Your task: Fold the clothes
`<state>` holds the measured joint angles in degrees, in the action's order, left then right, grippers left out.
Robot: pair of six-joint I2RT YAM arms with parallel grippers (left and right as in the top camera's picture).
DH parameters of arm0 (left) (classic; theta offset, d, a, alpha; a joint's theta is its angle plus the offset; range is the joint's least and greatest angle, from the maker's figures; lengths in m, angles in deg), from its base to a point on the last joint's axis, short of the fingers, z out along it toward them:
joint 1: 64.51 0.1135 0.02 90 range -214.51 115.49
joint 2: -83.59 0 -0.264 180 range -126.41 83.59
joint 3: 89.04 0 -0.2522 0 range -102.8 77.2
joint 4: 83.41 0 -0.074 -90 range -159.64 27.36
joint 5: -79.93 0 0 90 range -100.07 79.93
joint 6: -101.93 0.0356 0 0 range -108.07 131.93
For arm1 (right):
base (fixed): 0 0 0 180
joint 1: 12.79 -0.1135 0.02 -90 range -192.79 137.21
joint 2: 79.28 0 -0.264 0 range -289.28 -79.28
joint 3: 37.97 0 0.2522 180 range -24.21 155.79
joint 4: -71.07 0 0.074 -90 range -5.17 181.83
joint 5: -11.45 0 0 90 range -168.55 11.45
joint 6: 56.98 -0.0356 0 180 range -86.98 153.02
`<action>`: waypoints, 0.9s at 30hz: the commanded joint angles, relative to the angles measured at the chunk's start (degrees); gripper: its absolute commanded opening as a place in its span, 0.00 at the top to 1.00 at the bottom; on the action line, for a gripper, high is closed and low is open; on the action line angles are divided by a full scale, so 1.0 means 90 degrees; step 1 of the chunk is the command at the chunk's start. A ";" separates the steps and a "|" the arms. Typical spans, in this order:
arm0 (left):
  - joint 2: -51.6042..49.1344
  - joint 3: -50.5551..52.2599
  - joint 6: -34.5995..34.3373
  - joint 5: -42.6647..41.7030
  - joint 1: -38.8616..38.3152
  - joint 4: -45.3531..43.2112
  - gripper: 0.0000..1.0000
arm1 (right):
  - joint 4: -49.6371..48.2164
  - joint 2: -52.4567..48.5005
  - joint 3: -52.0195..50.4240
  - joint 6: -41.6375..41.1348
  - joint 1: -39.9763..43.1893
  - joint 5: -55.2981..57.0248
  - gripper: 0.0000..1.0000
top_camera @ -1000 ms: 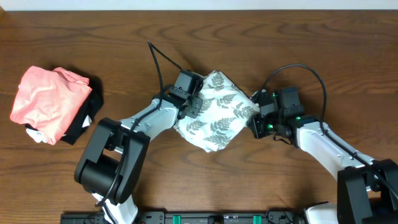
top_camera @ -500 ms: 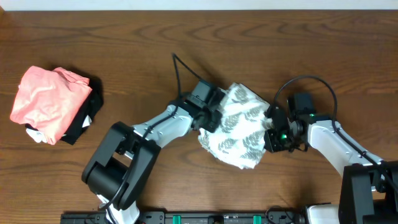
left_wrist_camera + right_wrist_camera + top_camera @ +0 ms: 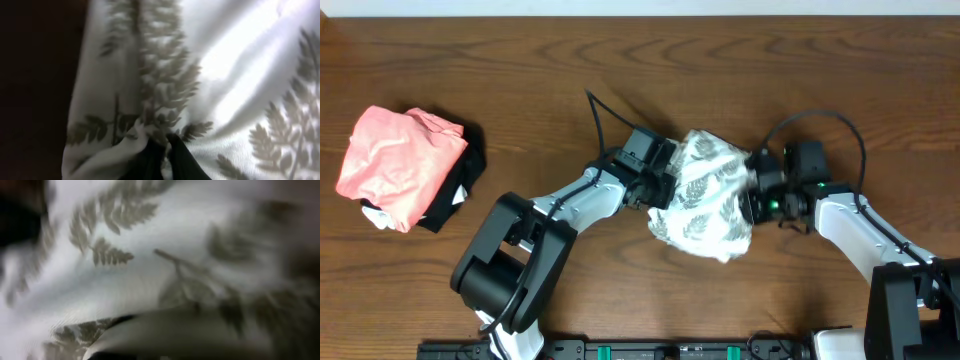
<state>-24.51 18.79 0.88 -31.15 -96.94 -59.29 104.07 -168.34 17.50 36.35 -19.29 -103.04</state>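
While the left tool (image 3: 658,186) is pinching the clothes (image 3: 705,200) tight, they are shifting toward the right tool (image 3: 752,196) and bunching, fold loosening; whether that tool is gripping: cannot tell.

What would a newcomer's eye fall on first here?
The bunched fern-print garment in the middle of the overhead view, with the left fingers pinching its edge and the right fingers at its other side. Then the salmon-pink garment piled on a black cloth at far left.
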 commanded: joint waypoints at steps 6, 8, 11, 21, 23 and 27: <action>-0.0384 0.0299 -0.0629 0.0223 -0.0121 0.0704 0.89 | -0.1056 -0.0039 0.0056 -0.0274 0.0027 0.0177 0.70; -0.0384 0.0296 -0.0746 0.0228 -0.0119 0.0690 0.90 | -0.0818 0.0005 0.0058 -0.0277 0.0056 0.0418 0.69; -0.0384 0.0296 -0.0787 0.0228 -0.0112 0.0624 0.90 | -0.0432 0.0270 0.0078 -0.0330 0.0214 0.0639 0.62; -0.0384 0.0296 -0.0787 0.0228 -0.0114 0.0554 0.90 | 0.1246 0.2620 0.0240 -0.0452 0.1360 0.0743 0.57; -0.0384 0.0296 -0.0784 0.0228 -0.0112 0.0503 0.91 | 0.1974 0.2905 0.0233 -0.0447 0.1394 0.0746 0.60; -0.0384 0.0296 -0.0784 0.0228 -0.0112 0.0359 0.90 | 0.3096 0.2982 0.0070 -0.0432 0.1382 0.0675 0.64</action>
<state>-24.22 18.40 -6.09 -31.13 -97.31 -56.78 129.03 -141.17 19.36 32.83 -7.12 -96.58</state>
